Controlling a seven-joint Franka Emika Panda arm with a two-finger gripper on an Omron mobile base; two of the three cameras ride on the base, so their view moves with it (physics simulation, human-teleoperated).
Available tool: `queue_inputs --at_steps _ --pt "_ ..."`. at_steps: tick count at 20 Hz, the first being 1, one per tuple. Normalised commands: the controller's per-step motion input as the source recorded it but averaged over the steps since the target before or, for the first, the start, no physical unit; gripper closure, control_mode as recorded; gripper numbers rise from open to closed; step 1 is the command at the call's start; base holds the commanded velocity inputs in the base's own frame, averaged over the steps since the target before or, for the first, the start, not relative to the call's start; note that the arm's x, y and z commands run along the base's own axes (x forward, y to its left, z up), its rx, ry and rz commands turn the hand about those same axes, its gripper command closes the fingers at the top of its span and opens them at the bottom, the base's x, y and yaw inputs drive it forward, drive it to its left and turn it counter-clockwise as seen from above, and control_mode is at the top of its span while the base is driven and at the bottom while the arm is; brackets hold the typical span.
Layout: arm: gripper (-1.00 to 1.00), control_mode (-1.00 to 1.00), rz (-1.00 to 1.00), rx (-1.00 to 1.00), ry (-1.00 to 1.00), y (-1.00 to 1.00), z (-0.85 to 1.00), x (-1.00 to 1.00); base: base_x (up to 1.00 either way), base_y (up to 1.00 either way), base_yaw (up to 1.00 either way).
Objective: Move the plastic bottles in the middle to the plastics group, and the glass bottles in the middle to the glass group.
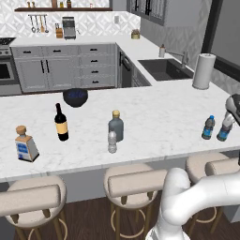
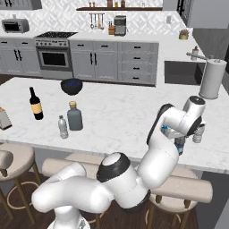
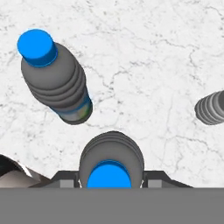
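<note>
White robot arm's gripper [image 3: 109, 178] has its jaws open around a dark ribbed plastic bottle with a blue cap [image 3: 110, 162], upright at the marble counter's [image 1: 154, 117] right end, just beside another blue-capped dark bottle [image 3: 56, 78].

The white arm [image 2: 156, 152] rises from the lower left and bends over the marble counter [image 2: 120, 116], its wrist at about three o'clock. Just beyond the wrist stands a small pale bottle [image 2: 198, 133], and a blue-capped bottle [image 2: 179, 144] shows partly behind the forearm (the fingers themselves are hidden). At nine o'clock on the counter, a squat grey-blue bottle with a tan stopper [image 2: 74, 116] stands upright with a small clear bottle [image 2: 63, 127] just beside it. A dark wine bottle with a yellow label [image 2: 36, 104] stands farther toward nine o'clock, a dark bowl [image 2: 71, 86] at eleven o'clock, a paper towel roll [image 2: 212, 78] at two o'clock.
</note>
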Motion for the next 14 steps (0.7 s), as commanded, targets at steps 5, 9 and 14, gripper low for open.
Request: queue_inputs --at_steps 5,9,14 --pt "1.00 -1.00 0.00 0.00 0.00 0.00 -0.23 0.11 0.00 0.00 0.00" --pt "1.00 -1.00 0.00 0.00 0.00 -0.01 -0.15 0.09 0.00 0.00 0.00" --pt "1.00 -1.00 0.00 -0.01 0.00 0.00 0.00 0.14 0.00 0.00 0.00"
